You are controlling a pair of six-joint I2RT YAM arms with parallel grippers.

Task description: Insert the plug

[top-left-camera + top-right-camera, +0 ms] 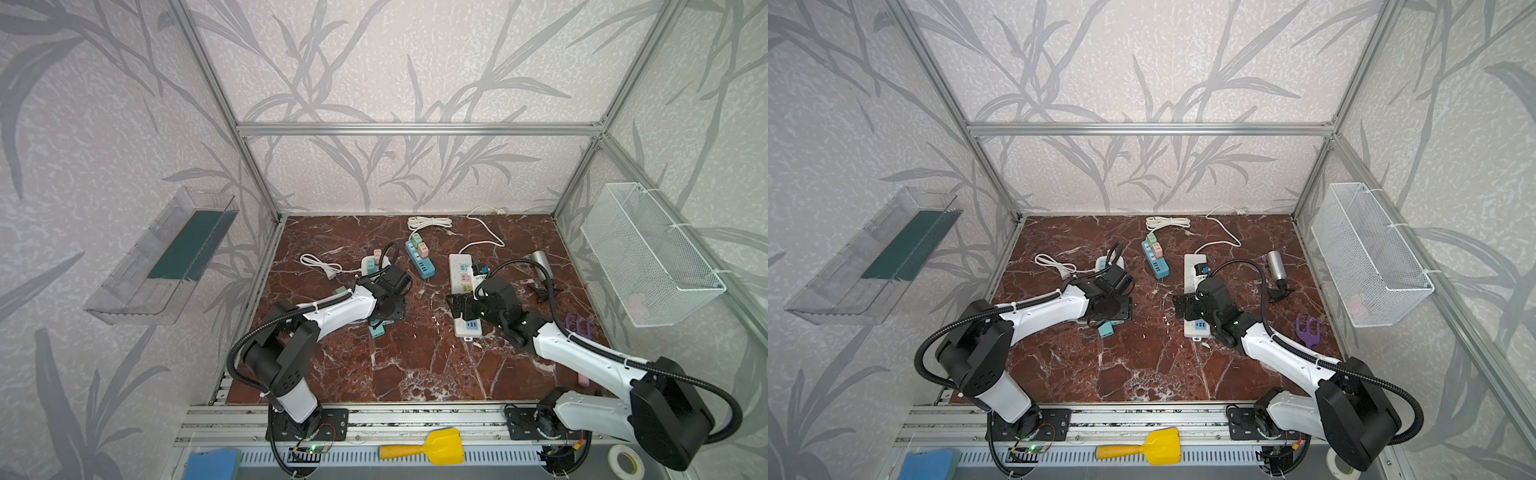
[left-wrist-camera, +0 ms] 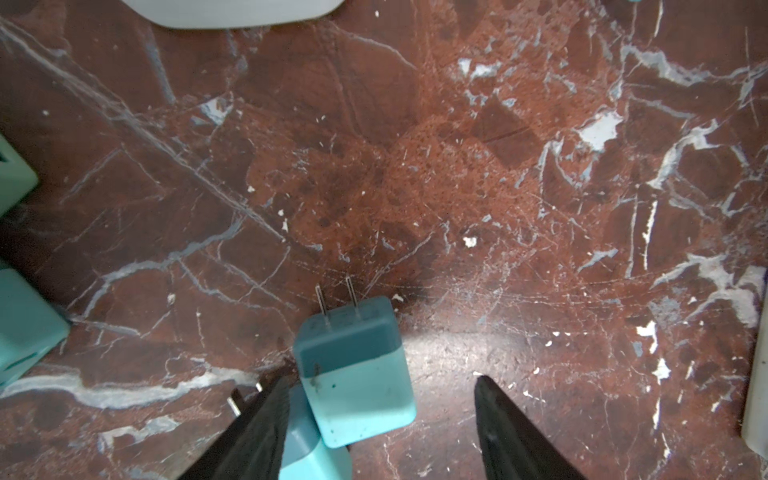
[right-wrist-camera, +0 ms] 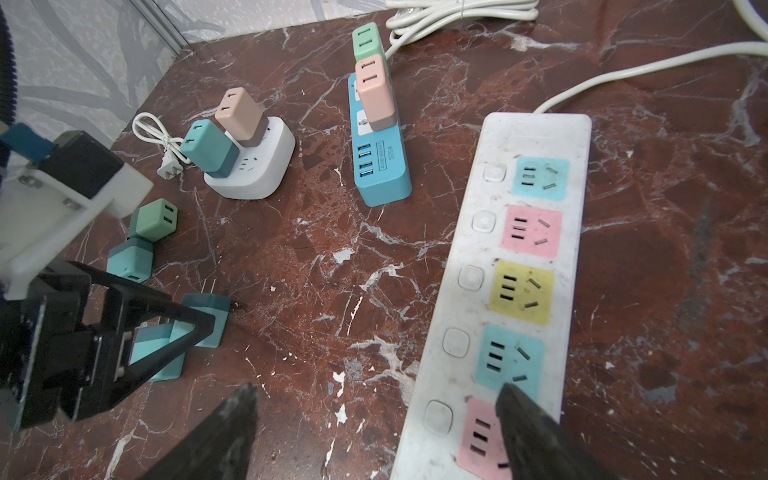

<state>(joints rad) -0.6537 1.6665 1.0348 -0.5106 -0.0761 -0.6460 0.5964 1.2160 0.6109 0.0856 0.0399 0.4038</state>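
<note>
Plug (image 2: 353,374), a small cube of matte plastic with rounded corners, lies on its side on the tabletop (image 2: 457,166), a glossy red-brown marble-patterned slab veined in white. Its pronged half is dark teal and the other half pale teal. Two thin, flat metal prongs stick out level with the surface. It sits between the tapered black fingers (image 2: 249,428) of the left gripper (image 2: 380,379), just beside one of them and clear of the other. The jaws are spread apart and pinch nothing. A second teal block (image 2: 307,449), probably another plug of the same kind, is partly hidden under the nearer finger. In both top views this spot is left of the table's middle, under the left arm's wrist.

The right gripper (image 3: 376,392) is also spread wide and empty, with one dark, scuffed finger over the near end of a long white power strip (image 3: 536,137). That strip is flat and grimy, with a row of pastel square sockets in blue, pink and yellow, each beside a rounded square button. Farther off stand a slim blue power strip (image 3: 386,187) and a squat white socket block (image 3: 270,166), each carrying upright pastel cube plugs.
</note>
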